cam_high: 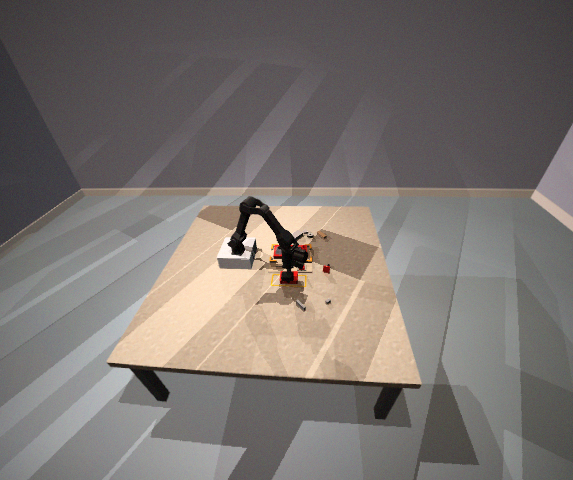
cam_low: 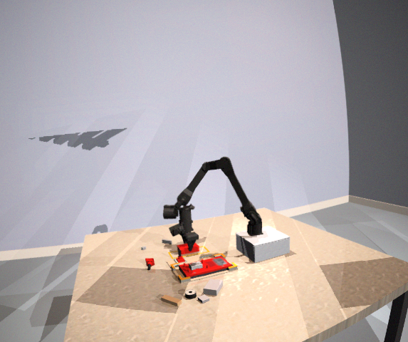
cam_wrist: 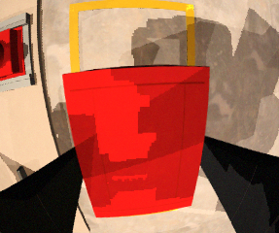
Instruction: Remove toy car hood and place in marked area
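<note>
The red hood (cam_high: 295,279) (cam_low: 182,250) (cam_wrist: 129,107) is held between the two black fingers of my gripper (cam_high: 289,277) (cam_low: 190,248) (cam_wrist: 139,148), one finger at each side. The hood is low over the marked area, a yellow outline (cam_high: 305,281) (cam_low: 204,248) (cam_wrist: 74,39) on the table. In the wrist view the far part of the outline shows beyond the hood and the hood hides most of the near part. I cannot tell whether the hood touches the table. The toy car (cam_high: 277,252) (cam_low: 206,268), red with an open top, sits beside the marked area between yellow corner pieces.
A small red part (cam_high: 326,268) (cam_low: 149,262) stands apart. Grey pieces (cam_high: 300,305) (cam_low: 166,241) lie beyond the marked area. A brown block (cam_high: 322,234) (cam_low: 170,300), a black-and-white roll (cam_low: 190,293) and a pale block (cam_low: 213,287) lie on the car's other side.
</note>
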Robot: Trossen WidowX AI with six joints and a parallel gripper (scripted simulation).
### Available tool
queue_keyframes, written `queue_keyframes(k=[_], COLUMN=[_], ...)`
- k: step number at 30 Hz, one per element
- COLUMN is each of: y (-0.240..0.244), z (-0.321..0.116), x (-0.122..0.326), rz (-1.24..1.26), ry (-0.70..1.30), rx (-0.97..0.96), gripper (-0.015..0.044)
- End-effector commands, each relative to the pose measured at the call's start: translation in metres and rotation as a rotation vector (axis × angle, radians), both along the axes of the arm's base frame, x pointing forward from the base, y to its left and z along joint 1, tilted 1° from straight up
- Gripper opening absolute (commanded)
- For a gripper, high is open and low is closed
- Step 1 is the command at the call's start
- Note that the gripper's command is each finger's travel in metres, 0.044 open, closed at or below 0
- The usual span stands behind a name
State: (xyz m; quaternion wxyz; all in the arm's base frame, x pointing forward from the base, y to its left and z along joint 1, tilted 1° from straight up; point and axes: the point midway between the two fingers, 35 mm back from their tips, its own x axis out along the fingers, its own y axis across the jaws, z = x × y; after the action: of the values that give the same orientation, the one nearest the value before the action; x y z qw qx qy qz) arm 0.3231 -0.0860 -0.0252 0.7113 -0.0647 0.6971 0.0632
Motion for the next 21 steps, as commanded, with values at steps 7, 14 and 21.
queue_keyframes(k=[7, 14, 21], y=[-0.0002, -0.0002, 0.0], z=[-0.007, -0.0104, -0.0086], x=[-0.0007, -0.0007, -0.0002], rz=[0.004, 0.004, 0.0], ry=[0.005, 0.005, 0.001], rx=[-0.001, -0.001, 0.0], gripper=[0.0, 0.0, 0.0079])
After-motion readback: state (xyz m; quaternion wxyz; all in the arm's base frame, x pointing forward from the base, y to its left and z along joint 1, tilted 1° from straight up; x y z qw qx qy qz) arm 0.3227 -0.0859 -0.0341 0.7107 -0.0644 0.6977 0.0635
